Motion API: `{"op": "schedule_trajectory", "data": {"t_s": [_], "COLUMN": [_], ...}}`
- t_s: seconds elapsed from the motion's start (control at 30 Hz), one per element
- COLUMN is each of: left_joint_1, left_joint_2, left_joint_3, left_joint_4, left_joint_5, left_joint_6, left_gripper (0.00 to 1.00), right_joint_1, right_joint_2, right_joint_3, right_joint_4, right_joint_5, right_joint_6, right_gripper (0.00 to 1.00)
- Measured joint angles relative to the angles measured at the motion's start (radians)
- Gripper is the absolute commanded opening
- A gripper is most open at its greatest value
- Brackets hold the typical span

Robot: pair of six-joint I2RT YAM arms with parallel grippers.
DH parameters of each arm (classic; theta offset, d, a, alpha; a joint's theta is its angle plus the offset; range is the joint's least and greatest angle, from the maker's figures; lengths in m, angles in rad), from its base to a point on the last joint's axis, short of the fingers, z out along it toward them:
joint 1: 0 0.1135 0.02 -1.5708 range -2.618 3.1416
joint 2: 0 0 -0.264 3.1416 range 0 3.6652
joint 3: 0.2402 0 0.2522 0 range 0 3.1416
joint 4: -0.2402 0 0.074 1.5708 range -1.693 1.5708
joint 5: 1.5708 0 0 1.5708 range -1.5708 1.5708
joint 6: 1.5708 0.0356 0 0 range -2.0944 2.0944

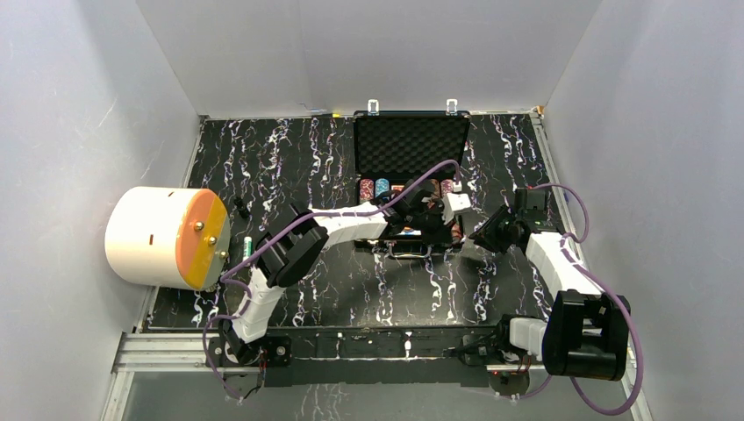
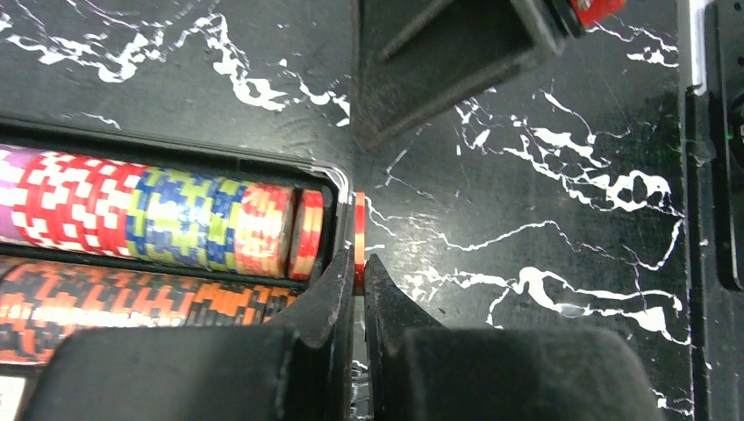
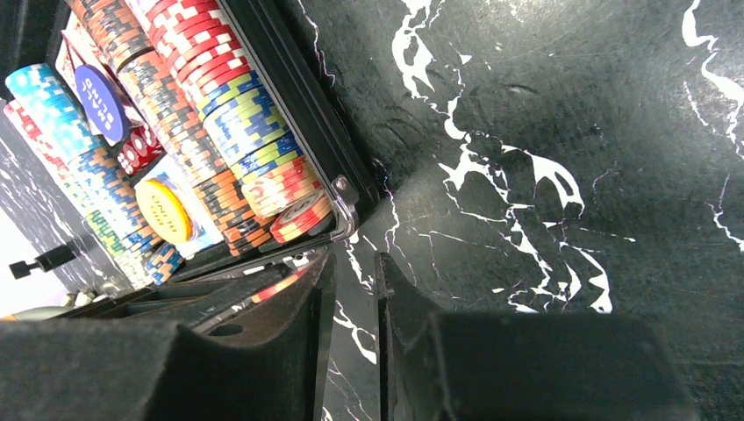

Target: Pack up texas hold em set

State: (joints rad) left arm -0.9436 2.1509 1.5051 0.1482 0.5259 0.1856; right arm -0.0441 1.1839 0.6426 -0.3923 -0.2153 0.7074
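Left wrist: left claw [image 2: 360, 265] pinches a poker chip [image 2: 360, 224] beside the briefcase [image 2: 337, 186]; right claw [image 3: 355, 274] slightly ajar.

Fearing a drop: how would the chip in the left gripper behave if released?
The chip, a thin disc held on edge by the left gripper, would probably roll. It looks rigid; its narrow pinched rim may slip easily.

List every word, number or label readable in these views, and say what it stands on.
"SMALL BLIND", probably: white letters on the blue round button in the briefcase, sideways and partly blurred.
Yellow round button beside it: letters too blurred to read.
Poker chips, white drum: no legible text.
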Motion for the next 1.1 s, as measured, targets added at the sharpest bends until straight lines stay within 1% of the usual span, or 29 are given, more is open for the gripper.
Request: {"op": "schedule_trajectory", "data": {"t_s": [0.27,0.4,0.67,0.87,0.9,0.93,0.97,1.0,1.03,1.1], "left_joint_1": [0.003,0.004,0.0,-0.003,-0.003,-0.003,-0.003,-0.003,-0.003,-0.002], "left_joint_2": [0.0,0.006,0.032,0.038,0.038,0.038,0.038,0.038,0.038,0.038], "left_joint_3": [0.027,0.048,0.091,0.099,0.099,0.099,0.099,0.099,0.099,0.099], "left_joint_4": [-0.002,-0.029,-0.039,-0.051,-0.052,-0.052,-0.052,-0.052,-0.052,-0.059], "left_joint_5": [-0.031,-0.048,-0.105,-0.115,-0.114,-0.112,-0.11,-0.109,-0.111,-0.11], "left_joint_6": [0.026,0.042,0.058,0.085,0.088,0.095,0.101,0.108,0.112,0.118], "left_gripper": [0.0,0.0,0.0,0.0,0.04,0.11,0.15,0.23,0.28,0.34], "right_joint_1": [0.0,0.0,0.0,0.0,0.0,0.0,0.0,0.0,0.0,0.0], "right_joint_2": [-0.02,-0.02,-0.021,-0.028,-0.028,-0.028,-0.028,-0.029,-0.029,-0.029], "right_joint_3": [-0.004,-0.004,-0.004,-0.004,-0.005,-0.005,-0.005,-0.005,-0.005,-0.005], "right_joint_4": [0.0,0.0,0.0,0.0,0.0,0.0,0.0,0.0,0.0,0.0], "right_joint_5": [-0.001,-0.002,-0.01,-0.016,-0.017,-0.017,-0.017,-0.018,-0.018,-0.02], "right_joint_6": [0.0,0.0,0.0,0.0,0.0,-0.001,0.0,0.0,-0.001,-0.001], "right_gripper": [0.31,0.31,0.32,0.32,0.33,0.33,0.33,0.33,0.34,0.34]}}
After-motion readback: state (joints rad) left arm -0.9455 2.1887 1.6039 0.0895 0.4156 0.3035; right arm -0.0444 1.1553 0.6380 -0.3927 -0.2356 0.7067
